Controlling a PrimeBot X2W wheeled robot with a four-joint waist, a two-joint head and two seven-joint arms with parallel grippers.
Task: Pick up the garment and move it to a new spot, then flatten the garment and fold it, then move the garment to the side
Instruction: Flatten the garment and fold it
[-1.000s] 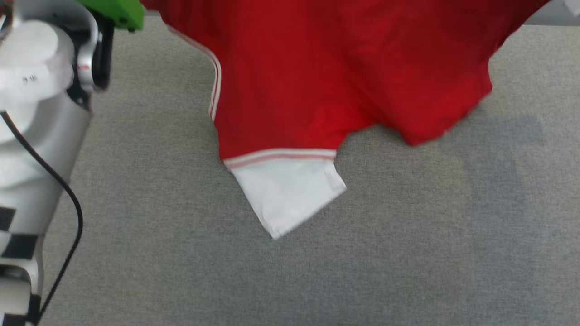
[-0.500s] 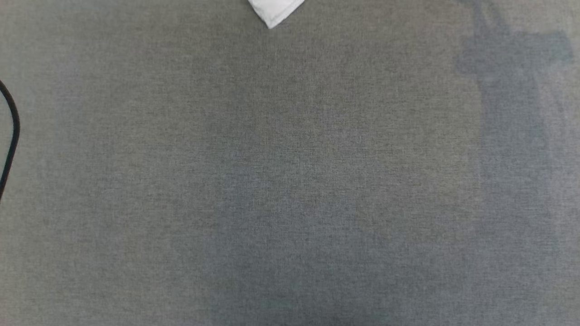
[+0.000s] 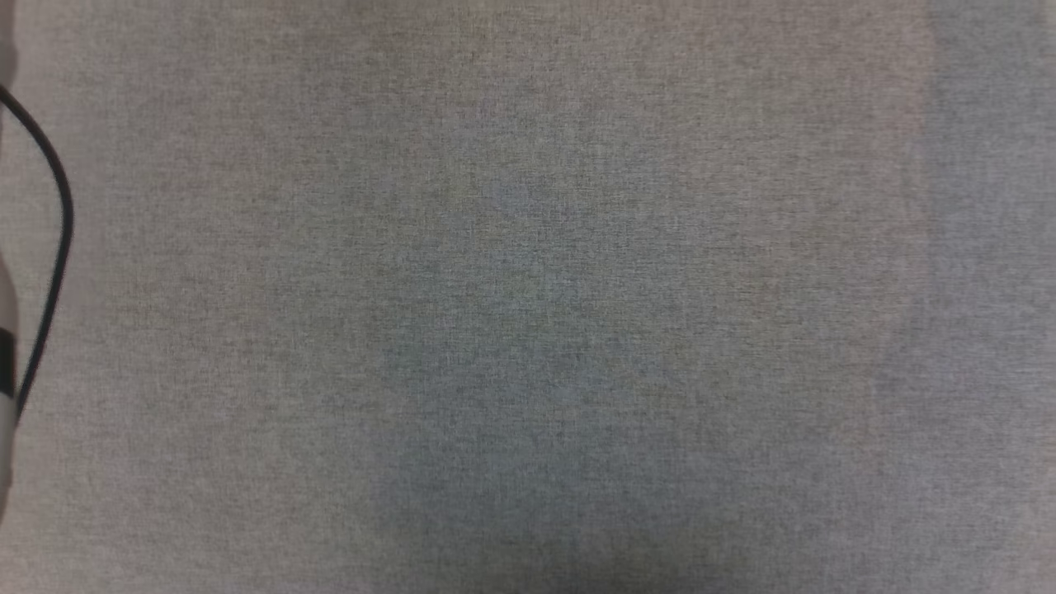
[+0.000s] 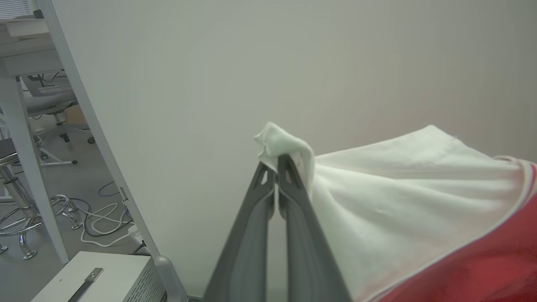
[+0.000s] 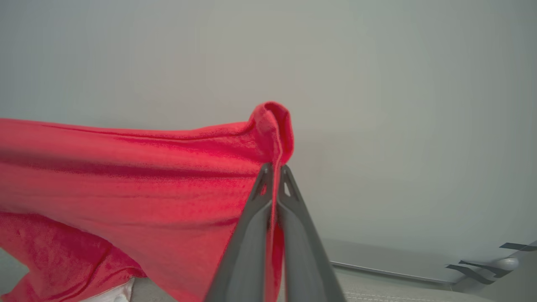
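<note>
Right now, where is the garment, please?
The garment is held aloft: the left hand pinches its white sleeve in the left wrist view, the right hand its red edge in the right wrist view.

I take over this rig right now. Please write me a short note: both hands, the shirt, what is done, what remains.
The left hand is shut, pinching the shirt at its white sleeve.
The right hand is shut on a red edge of the shirt.
The shirt is held up, stretched between both hands. Whether its lower end touches the grey surface cannot be told.
Done: the shirt is picked up.
Left: lay it at a new spot, flatten it, fold it, move it to the side.
</note>
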